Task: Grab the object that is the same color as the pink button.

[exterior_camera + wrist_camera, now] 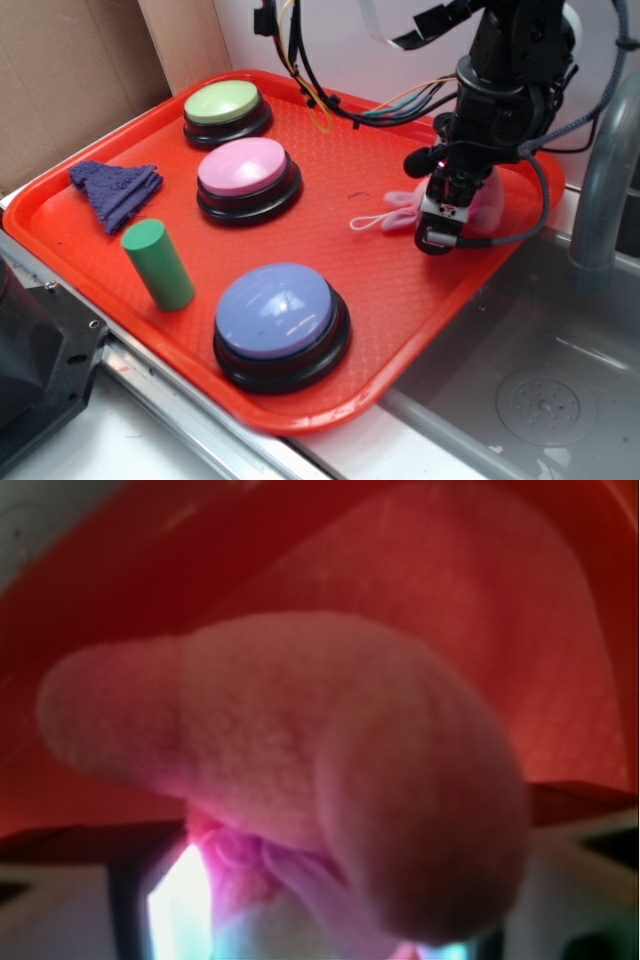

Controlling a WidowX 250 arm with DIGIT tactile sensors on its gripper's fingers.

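The pink plush bunny lay on the red tray, right of the pink button, mostly hidden beneath the claw. Whether the claw had closed on it could not be told. Soft and light, it would likely compress; its plump body seemed the best hold, not its string loop.

red tray, three buttons, green cylinder
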